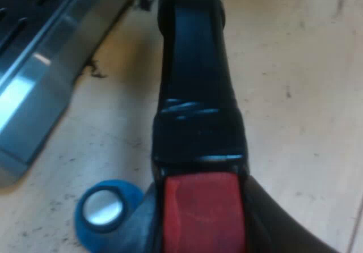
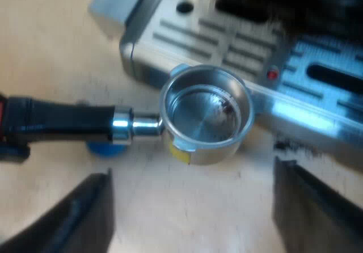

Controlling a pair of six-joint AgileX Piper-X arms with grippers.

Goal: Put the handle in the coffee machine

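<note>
Holder point(image 2: 207, 114): metal basket, open side up, bare inside save a few dark specks, yellow patch on its wall. Loose, not locked in, poised at the front edge of the drip tray point(image 2: 227, 43) of the machine point(image 1: 34, 77). Handle point(image 1: 195, 94): black, running from a chrome collar at the basket out to the red end point(image 1: 201, 213). Left gripper point(image 1: 201, 224): fingers closed on the red end, one on each side, carrying the holder. Right gripper point(image 2: 193, 173): fingers spread wide, nothing between them, hovering over the table just short of the basket, touching nothing. Tamper point(image 1: 108, 210): blue, silver disc on top, standing on the table point(image 1: 295, 94) just beside the red end; from the right wrist, seen below the handle near the collar. Drip tray: slotted metal, small red dot near its front edge. Table: pale wood, dark crumbs scattered by the machine's base. Contact between basket and tray edge: cannot tell.
</note>
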